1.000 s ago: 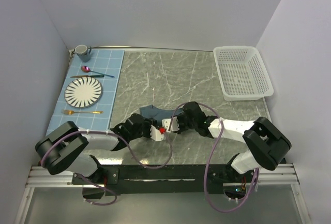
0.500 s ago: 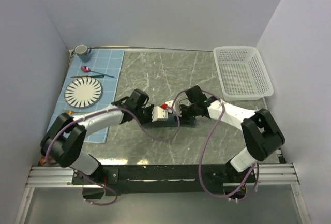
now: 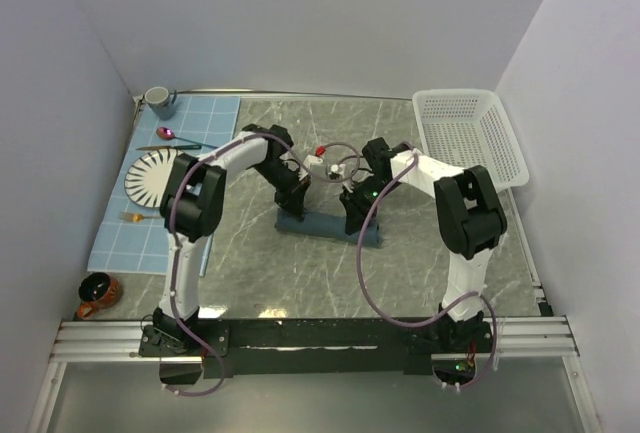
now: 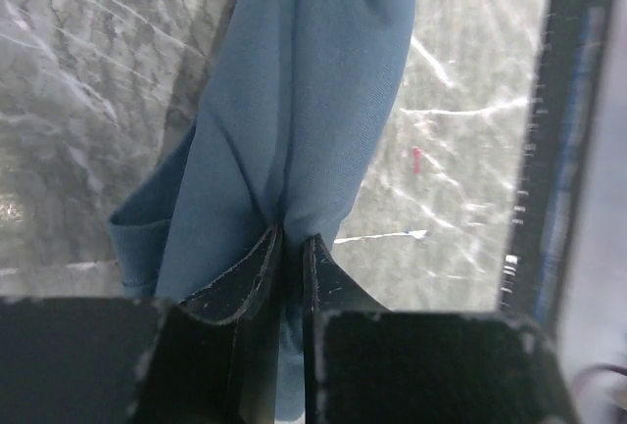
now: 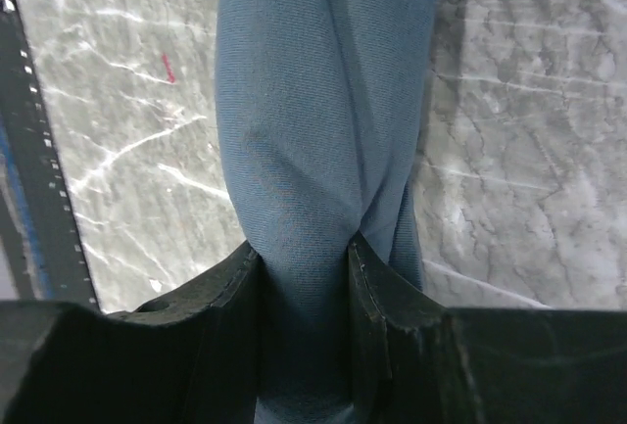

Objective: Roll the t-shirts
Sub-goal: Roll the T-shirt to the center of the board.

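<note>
The slate-blue t-shirt [image 3: 328,225] lies as a long roll across the middle of the marble table. My left gripper [image 3: 293,205] is shut on its left end; in the left wrist view the cloth [image 4: 304,111] is pinched thin in my left gripper [image 4: 292,241]. My right gripper [image 3: 356,215] is shut on the right end; in the right wrist view a thick fold of the shirt [image 5: 313,101] fills my right gripper [image 5: 304,248]. Both arms reach far out over the table.
A light blue checked placemat [image 3: 170,178] at the left holds a striped plate [image 3: 150,168], a mug [image 3: 159,102], a spoon [image 3: 172,136] and a fork [image 3: 135,216]. A white basket [image 3: 470,140] stands back right. A brown cup [image 3: 95,293] sits at the near left.
Both grippers have stayed near the table's middle, at the shirt, which now lies as a long roll. The brown cup at near left has come into view.
</note>
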{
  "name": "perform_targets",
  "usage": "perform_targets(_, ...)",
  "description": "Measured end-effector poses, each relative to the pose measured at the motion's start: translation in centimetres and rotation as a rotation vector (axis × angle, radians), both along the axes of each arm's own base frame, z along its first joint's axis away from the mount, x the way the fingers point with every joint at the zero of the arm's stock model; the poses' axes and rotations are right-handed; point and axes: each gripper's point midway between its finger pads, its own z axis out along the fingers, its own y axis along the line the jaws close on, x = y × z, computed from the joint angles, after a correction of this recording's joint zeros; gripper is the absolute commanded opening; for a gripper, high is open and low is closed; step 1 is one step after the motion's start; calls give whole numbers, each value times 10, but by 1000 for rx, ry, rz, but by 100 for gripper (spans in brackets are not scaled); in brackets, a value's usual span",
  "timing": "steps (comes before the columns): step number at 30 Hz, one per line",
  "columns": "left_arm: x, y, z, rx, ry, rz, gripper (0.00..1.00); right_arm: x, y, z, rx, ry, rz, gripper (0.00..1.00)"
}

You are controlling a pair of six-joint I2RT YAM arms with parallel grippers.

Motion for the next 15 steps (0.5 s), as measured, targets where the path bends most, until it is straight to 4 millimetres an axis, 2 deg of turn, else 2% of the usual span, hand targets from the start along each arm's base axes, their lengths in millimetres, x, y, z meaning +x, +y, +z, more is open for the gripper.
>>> perform_targets(8, 3, -5, 3, 11, 181, 13, 24, 0, -1, -3, 26, 112, -48, 3)
perform_targets(15, 24, -25, -1, -25, 365, 159, 29, -2, -5, -5, -18, 264, -147, 7)
